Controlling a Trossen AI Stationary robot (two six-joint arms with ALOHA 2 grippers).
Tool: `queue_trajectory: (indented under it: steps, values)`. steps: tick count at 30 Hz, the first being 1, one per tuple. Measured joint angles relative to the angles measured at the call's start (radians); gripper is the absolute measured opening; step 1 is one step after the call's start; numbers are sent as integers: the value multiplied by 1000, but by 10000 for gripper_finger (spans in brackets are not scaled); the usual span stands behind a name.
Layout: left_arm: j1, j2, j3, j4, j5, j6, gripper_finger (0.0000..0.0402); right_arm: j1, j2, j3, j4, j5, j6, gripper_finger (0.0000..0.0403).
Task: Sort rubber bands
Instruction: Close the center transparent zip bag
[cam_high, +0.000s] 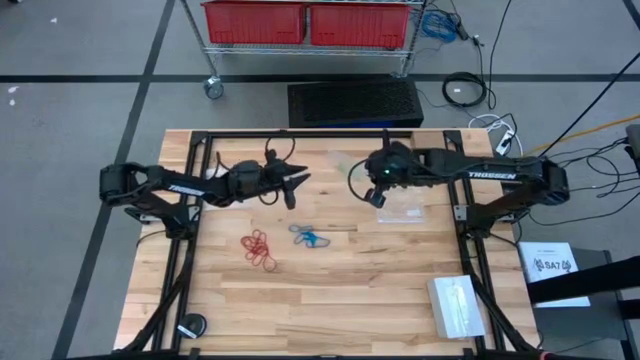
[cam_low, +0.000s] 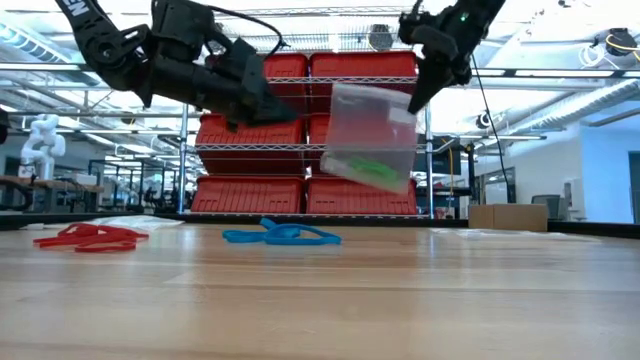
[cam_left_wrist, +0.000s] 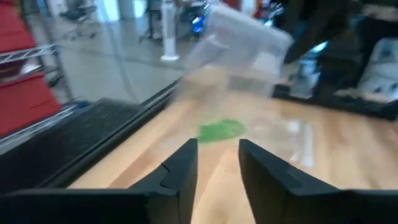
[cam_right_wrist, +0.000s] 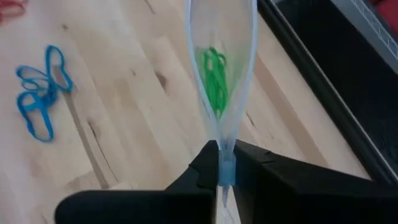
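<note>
- High view: the right gripper (cam_high: 378, 195) hangs over the far middle of the wooden tabletop (cam_high: 330, 300), holding up one clear plastic bag, with another lying just beside it. The left gripper (cam_high: 297, 184) points toward it from the left, a gap between the two. Nearer the front, the red rubber bands (cam_high: 259, 247) and blue rubber bands (cam_high: 309, 238) lie loose on the wood, near each other but apart. A white box (cam_high: 457, 306) sits at the front right corner, and a black round object (cam_high: 190, 326) at the front left.
- Low view: the right gripper (cam_low: 420, 92) holds a clear bag (cam_low: 368, 135) by its upper edge, tilted and lifted off the tabletop; the green rubber bands (cam_low: 362, 168) sit in its lower part. The left gripper (cam_low: 290, 117) is raised beside the bag. Red bins (cam_low: 262, 190) fill a wire rack behind.
- Left wrist view: the left jaws stand open and empty, the two fingers (cam_left_wrist: 180, 171) parted, aimed at the blurred bag (cam_left_wrist: 239, 37) ahead; a green patch (cam_left_wrist: 221, 130) shows in its lower part, too blurred to place exactly.
- Right wrist view: the right jaws are closed on the bag's (cam_right_wrist: 222, 81) edge, pinching it between them. The green bands (cam_right_wrist: 215, 78) rest inside the bag; the blue bands (cam_right_wrist: 38, 93) lie on the tabletop well off to one side.
</note>
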Motion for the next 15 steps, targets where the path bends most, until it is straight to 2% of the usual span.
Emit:
queue_trajectory:
  steps: [6,12,15]
  values:
    - [3,-84,0,-153,-81,7,158,-9,90,47,1,47,22,6]
    - [2,-126,0,-277,-145,6,160,-10,292,138,16,42,20,9]
    - [2,-127,0,-319,-154,2,160,-10,386,191,64,32,22,29]
